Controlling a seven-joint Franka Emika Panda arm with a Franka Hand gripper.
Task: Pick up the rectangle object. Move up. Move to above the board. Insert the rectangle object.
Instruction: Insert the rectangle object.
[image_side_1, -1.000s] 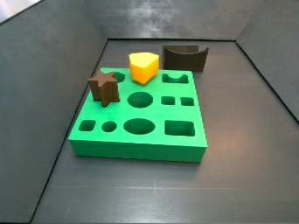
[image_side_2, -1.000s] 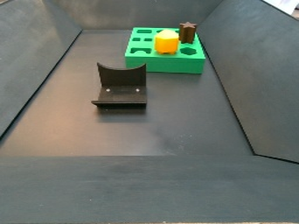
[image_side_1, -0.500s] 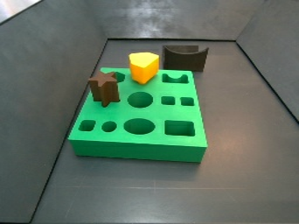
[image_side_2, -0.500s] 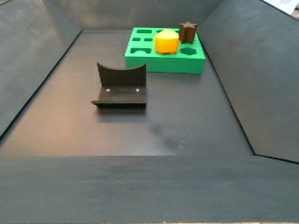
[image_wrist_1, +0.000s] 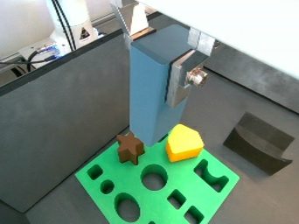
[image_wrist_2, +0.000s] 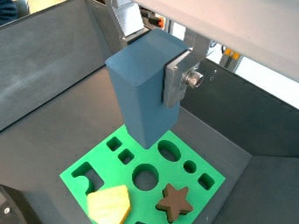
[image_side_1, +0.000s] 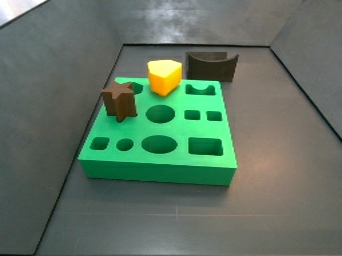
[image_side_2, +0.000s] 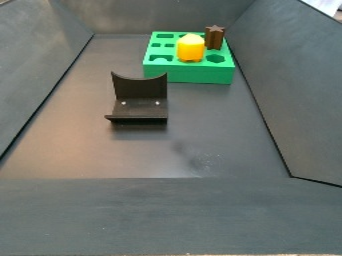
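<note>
the gripper (image_wrist_1: 158, 54) is high above the board (image_wrist_1: 114, 172), out of sight in both side views, and it is pinching the rectangle object (image_wrist_1: 149, 92) between its silver fingers (image_wrist_1: 183, 77). both wrist views show the blue-grey block hanging upright from the jaws, its lower end well clear of the green slab and roughly over the middle rows of holes. in a wrist view (image_wrist_2: 145, 87) it hangs just as upright.

on the board, the yellow block (image_side_1: 163, 76) and the brown star block (image_side_1: 118, 101) are seated in holes along the slab's far and left edges in a side view, and the rest of the cut-outs stand empty. the dark arch block (image_side_1: 211, 65) sits on the floor just behind the board, apart from it.

my reading: the pick and the lift look done, and the carry over the board looks done or nearly so. what remains is to line the block up with its matching rectangular hole, which i cannot pick out for certain from here, then lower it in and let go.
</note>
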